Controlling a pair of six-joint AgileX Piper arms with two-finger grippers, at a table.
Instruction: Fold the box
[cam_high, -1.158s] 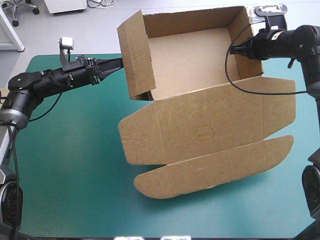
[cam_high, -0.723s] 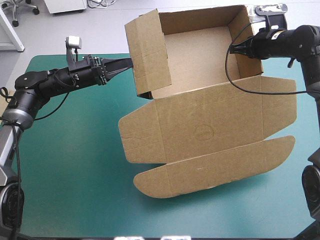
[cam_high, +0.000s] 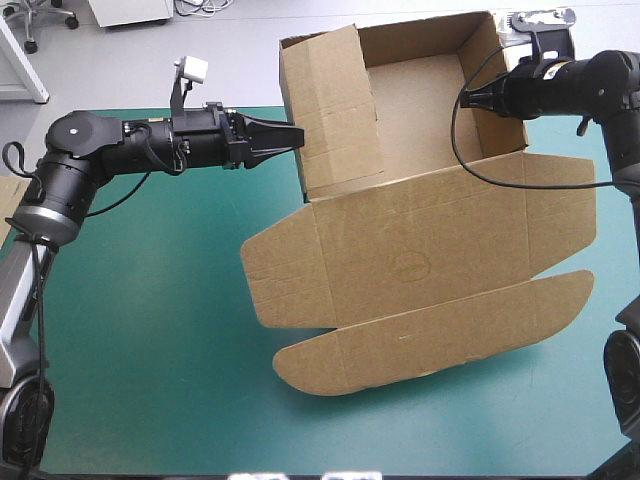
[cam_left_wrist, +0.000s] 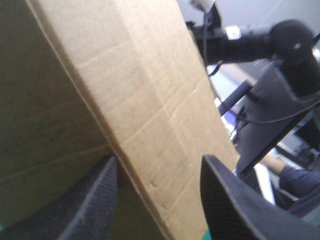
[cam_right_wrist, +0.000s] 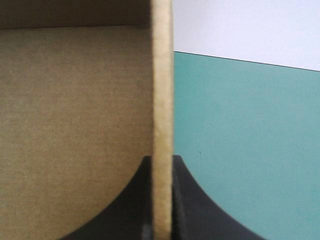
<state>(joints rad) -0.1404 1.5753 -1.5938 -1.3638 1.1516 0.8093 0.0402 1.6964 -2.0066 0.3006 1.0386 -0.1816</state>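
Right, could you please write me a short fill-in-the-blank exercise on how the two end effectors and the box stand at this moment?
1. The right end effector is ____ on a raised wall of the brown box.
2. The left end effector is ____, with another raised wall showing between its fingers.
3. The box's lid lies flat toward the ____ edge of the teal-green cover.
Missing words: shut; open; near.

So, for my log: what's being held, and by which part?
The box, by its right wall's edge, in the right gripper; the left gripper is open.
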